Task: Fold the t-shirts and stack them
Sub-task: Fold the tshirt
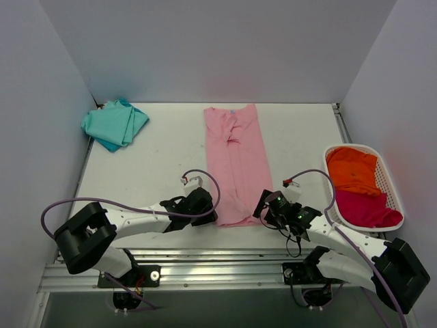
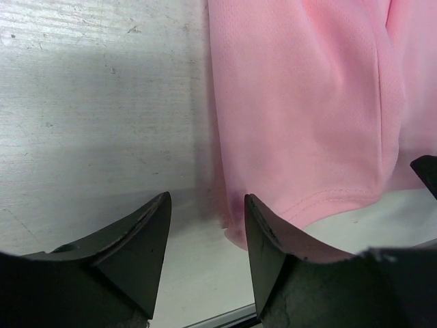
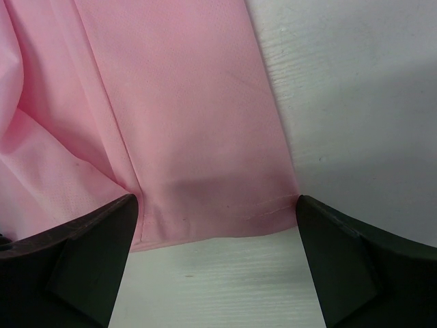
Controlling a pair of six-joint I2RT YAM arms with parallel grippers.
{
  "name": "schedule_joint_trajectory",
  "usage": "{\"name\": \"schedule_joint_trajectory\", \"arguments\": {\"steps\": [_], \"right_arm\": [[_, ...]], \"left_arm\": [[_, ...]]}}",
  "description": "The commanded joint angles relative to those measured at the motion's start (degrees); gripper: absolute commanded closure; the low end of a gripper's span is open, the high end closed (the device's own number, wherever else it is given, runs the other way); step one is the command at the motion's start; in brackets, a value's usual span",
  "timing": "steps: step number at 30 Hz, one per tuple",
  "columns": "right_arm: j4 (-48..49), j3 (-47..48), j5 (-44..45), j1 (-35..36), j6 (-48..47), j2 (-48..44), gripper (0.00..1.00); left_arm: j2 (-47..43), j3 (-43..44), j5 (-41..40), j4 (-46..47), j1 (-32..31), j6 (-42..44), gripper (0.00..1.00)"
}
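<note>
Pink shirt [image 1: 235, 160] lies flat on table [image 1: 157, 157], long axis running near-to-far. Left gripper [image 1: 207, 207], jaws apart, sits at near hem's left corner. The right gripper [image 1: 265, 205], jaws wide apart, straddles the right corner, equally close.

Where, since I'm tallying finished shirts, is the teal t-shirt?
In the top view the teal t-shirt lies at the far left corner of the table, well left of the pink t-shirt laid out mid-table.
</note>
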Motion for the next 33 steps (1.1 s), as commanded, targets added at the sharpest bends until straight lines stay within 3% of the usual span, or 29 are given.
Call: {"name": "schedule_joint_trajectory", "arguments": {"steps": [1, 8, 13, 17, 20, 21, 22, 28, 33], "right_arm": [[-1.28, -0.34, 0.66, 0.12, 0.90, 0.23, 0.04], [-0.84, -0.34, 1.19, 0.03, 0.99, 0.84, 0.04], [-0.75, -0.42, 1.27, 0.03, 0.99, 0.67, 0.04], [-0.92, -0.43, 1.36, 0.03, 1.08, 0.49, 0.04], [-1.19, -0.43, 1.54, 0.03, 1.25, 0.23, 0.04], [-1.19, -0.43, 1.63, 0.03, 1.34, 0.23, 0.04], [-1.36, -0.43, 1.63, 0.03, 1.34, 0.05, 0.04], [-2.33, -0.78, 1.45, 0.03, 1.86, -1.26, 0.05], [-3.47, -1.48, 1.63, 0.38, 2.83, -4.25, 0.11]], "left_arm": [[-1.09, 0.69, 0.25, 1.32, -0.39, -0.45, 0.44], [-1.88, 0.87, 0.95, 2.19, -0.74, -0.36, 0.44], [-0.12, 0.34, 3.67, 7.90, -1.36, -0.09, 0.48], [2.07, 0.08, 5.34, 9.93, -1.53, -0.80, 0.62], [2.69, -0.19, 5.78, 10.63, -1.62, -1.24, 0.80], [2.69, -0.19, 5.78, 10.46, -1.62, -1.24, 0.92], [2.69, -0.27, 5.61, 10.37, -1.62, -1.32, 0.95], [-1.16, -1.07, 3.16, 7.57, -1.53, -1.33, 0.98], [-7.14, -1.50, -3.26, -0.96, -1.01, -1.06, 0.98]]}}
